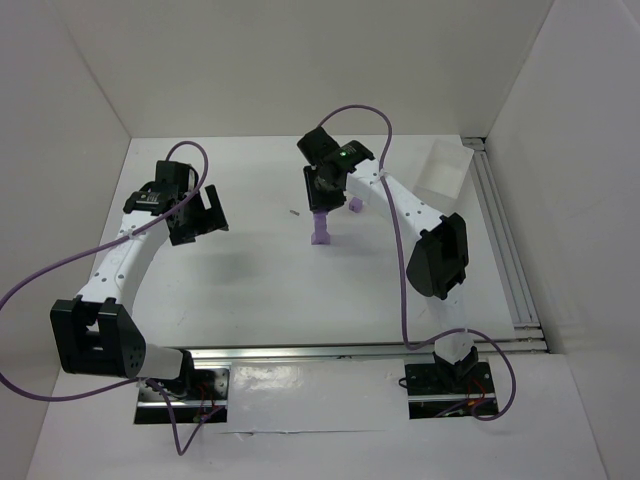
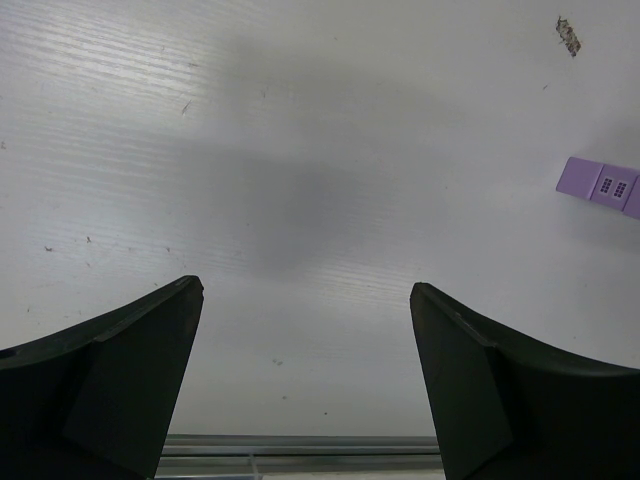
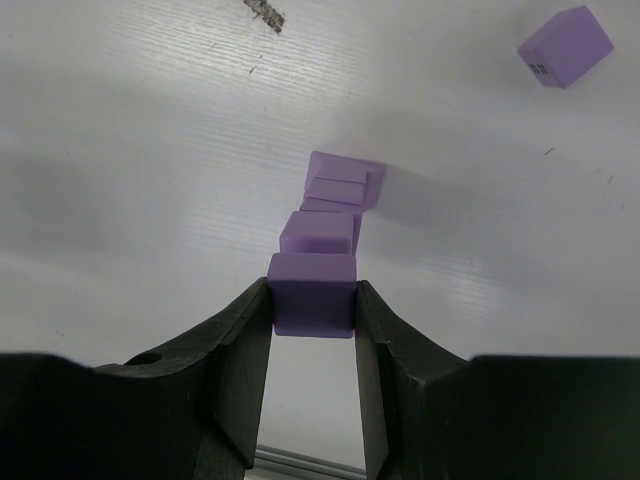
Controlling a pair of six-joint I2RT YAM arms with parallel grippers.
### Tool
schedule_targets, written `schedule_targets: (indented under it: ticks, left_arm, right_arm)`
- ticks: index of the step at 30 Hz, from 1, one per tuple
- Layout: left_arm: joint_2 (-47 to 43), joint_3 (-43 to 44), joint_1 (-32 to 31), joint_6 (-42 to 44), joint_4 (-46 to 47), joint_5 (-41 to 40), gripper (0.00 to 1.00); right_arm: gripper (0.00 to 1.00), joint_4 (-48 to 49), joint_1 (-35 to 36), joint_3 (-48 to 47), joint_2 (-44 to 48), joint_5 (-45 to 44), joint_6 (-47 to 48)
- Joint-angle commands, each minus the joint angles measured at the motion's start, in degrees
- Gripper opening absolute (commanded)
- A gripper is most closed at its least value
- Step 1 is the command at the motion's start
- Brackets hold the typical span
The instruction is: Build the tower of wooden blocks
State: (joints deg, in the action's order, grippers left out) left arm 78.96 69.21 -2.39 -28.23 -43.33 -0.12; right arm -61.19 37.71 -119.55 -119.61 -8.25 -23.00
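**A:** From the top camera, where is the tower [image 1: 321, 232]?

**B:** It stands upright near the middle of the table [image 1: 250, 290]. The right gripper [image 1: 322, 196] hangs directly over it, so this arm is much the nearer one. The left gripper [image 1: 200, 215] is well apart from the tower, on its left. A loose cube [image 1: 355, 205] sits just beside the tower, on the far right. The arm hides the tower's top here.

**A:** And the left wrist view?

**B:** The left gripper [image 2: 305, 290] has its jaws spread wide with nothing between them. A lilac piece [image 2: 598, 184] lies off to the right, cut by the frame. I cannot tell if it is the tower's foot.

**A:** The right wrist?

**B:** The right gripper [image 3: 312, 300] is clenched on the held cube [image 3: 312, 290]. The tower [image 3: 333, 195] runs away from the jaws, its long axis vertical and foreshortened. I think the held cube is centred between the jaws, at the fingertips. I cannot see whether it touches the top cube. The loose cube [image 3: 565, 45] is far right of the tower.
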Motion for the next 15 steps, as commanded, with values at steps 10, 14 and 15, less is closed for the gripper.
schedule_targets:
  ticks: [10,14,15]
  left_arm:
    - [-1.3,0.4,0.3,1.0,0.5,0.2,0.98]
    - [-1.3,-0.1,0.3,1.0,0.5,0.2,0.98]
    - [-1.3,-0.1,0.3,1.0,0.5,0.2,0.98]
  right_arm:
    - [0.30,-0.2,-0.1,0.5,-1.0,0.7,1.3]
    - [0.30,-0.2,-0.1,0.5,-1.0,0.7,1.3]
    - [0.30,-0.2,-0.1,0.5,-1.0,0.7,1.3]
